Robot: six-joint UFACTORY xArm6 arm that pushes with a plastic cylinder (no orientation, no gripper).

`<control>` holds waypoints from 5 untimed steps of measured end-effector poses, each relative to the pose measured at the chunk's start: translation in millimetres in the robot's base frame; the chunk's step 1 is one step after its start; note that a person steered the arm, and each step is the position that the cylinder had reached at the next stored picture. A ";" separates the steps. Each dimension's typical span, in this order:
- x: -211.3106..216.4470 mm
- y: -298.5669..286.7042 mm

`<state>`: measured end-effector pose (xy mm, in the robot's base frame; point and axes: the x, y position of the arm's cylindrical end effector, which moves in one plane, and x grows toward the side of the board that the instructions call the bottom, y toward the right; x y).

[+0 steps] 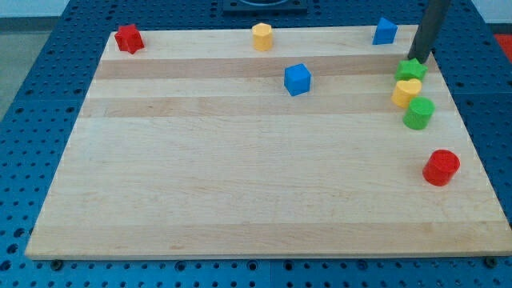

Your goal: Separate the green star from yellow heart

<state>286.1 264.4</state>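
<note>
The green star (411,70) lies near the board's right edge, toward the view's top. The yellow heart (406,92) sits just below it, touching it. A green cylinder (418,114) sits just below the heart, touching it too. The three form a short column. My tip (416,59) comes down from the view's top right and rests at the star's upper edge, against or just short of it.
A red cylinder (441,167) stands below the column at the right. A blue cube (297,79) is at top centre. A blue block (385,31), a yellow hexagon (262,37) and a red block (128,38) line the wooden board's (240,176) top edge.
</note>
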 end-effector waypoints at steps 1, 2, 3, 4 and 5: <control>0.0 0.0; -11.5 14.6; -27.6 50.6; -27.6 70.4; -27.6 70.4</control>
<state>258.5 334.8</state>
